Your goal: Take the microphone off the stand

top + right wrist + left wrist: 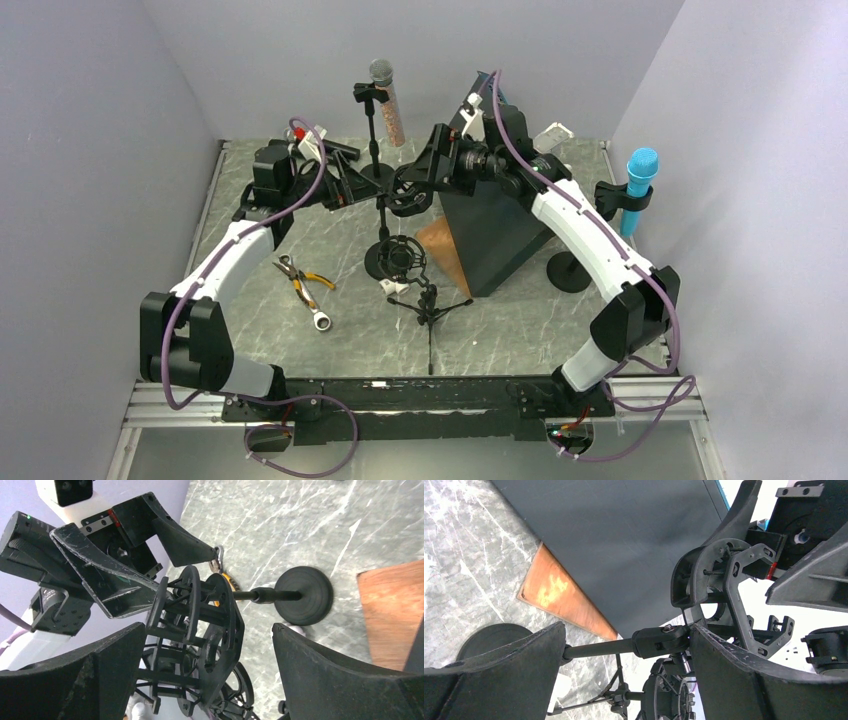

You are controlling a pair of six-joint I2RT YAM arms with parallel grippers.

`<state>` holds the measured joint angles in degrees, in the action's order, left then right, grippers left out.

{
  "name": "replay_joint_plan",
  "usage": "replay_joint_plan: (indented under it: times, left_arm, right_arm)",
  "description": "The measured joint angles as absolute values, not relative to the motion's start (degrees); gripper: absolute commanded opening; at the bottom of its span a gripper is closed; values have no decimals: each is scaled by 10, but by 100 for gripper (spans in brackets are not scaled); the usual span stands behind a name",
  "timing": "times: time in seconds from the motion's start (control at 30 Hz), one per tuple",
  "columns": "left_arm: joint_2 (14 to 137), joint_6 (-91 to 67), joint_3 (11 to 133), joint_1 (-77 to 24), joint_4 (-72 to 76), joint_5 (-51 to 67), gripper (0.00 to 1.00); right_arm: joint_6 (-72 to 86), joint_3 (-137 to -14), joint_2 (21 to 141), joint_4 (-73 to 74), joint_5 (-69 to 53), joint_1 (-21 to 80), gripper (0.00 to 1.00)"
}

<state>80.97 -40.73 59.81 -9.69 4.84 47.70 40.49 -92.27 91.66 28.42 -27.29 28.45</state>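
Note:
A grey-headed microphone (381,72) stands clipped in a thin stand at the back. A blue microphone (640,172) sits in a stand at the right. Between my grippers is a black desk stand with a round base (378,264) and a black cage-like shock mount (408,194) on top; I see no microphone inside the mount. My left gripper (350,186) is open, its fingers either side of the stand's swivel joint (661,640). My right gripper (418,180) is open around the shock mount (200,625). The base also shows in the right wrist view (304,595).
A dark wedge-shaped box (492,232) with a copper-coloured panel (446,256) stands to the right of the stand. A second shock mount (402,256) and a small tripod (431,305) lie in front. Pliers (300,277) and a wrench (321,320) lie at the left.

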Motion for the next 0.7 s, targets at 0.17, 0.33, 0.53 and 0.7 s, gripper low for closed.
replay_joint_plan:
  times: [0.17, 0.33, 0.53, 0.7]
  left_arm:
    - [809, -407, 585, -97, 73, 480, 94]
    - [809, -412, 545, -97, 113, 480, 93]
    - [823, -415, 500, -97, 133, 463, 93]
    - [839, -415, 489, -97, 144, 453, 94]
  right_arm:
    - [365, -940, 894, 308, -239, 283, 100]
    - [327, -949, 848, 325, -187, 276, 100]
    - [303, -944, 788, 325, -162, 246, 100]
    - [291, -919, 751, 307, -155, 239, 100]
